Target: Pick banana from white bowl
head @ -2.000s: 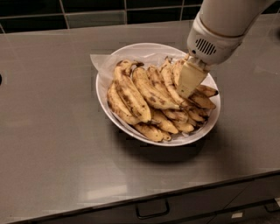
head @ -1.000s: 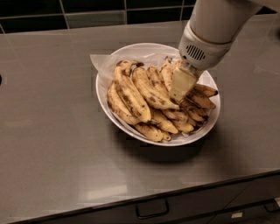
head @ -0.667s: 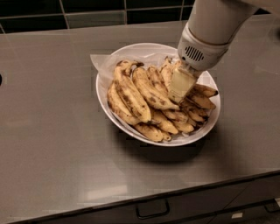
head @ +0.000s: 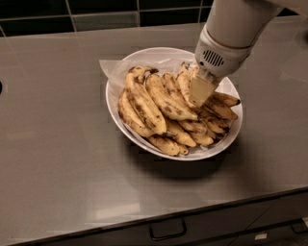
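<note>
The white bowl [head: 144, 139] stands in the middle of a grey counter, lined with crinkled white paper and heaped with several speckled yellow bananas. My gripper [head: 200, 92] comes down from the upper right on a white arm [head: 231, 33]. Its beige tip is pressed into the pile in the bowl's right half. It sits against a long brown-speckled banana [head: 183, 85] that lies along the upper middle of the heap. The tip hides the part of the pile beneath it. More long bananas lie to the left [head: 144, 103], and shorter ones to the right [head: 221, 108].
The grey counter [head: 57, 158] runs all round the bowl. A black tiled wall [head: 96, 9] rises behind it. The counter's front edge has drawers with a dark handle [head: 167, 231] below. A small dark object [head: 1, 87] shows at the left edge.
Over two seconds my gripper has shifted a little left and lower into the banana pile. In the last second it has barely moved. The bananas and bowl stay in place.
</note>
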Controlling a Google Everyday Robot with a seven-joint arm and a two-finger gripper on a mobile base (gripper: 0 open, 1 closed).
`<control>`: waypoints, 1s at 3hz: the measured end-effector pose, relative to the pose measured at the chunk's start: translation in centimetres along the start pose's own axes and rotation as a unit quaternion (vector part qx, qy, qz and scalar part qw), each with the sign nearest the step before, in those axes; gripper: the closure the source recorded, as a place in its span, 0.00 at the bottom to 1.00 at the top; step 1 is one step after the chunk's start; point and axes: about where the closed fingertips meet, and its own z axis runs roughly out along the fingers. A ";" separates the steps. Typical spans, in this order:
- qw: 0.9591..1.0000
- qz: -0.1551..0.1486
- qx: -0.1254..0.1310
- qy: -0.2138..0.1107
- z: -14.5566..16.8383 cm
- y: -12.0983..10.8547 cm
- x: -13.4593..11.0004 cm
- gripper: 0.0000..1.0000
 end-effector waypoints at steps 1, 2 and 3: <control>1.000 0.000 0.000 0.000 0.0 0.0 0.0 1.00; 0.999 -0.027 -0.020 -0.035 -1.1 0.3 -0.4 1.00; 0.992 -0.071 -0.045 -0.090 -3.3 0.9 -1.1 1.00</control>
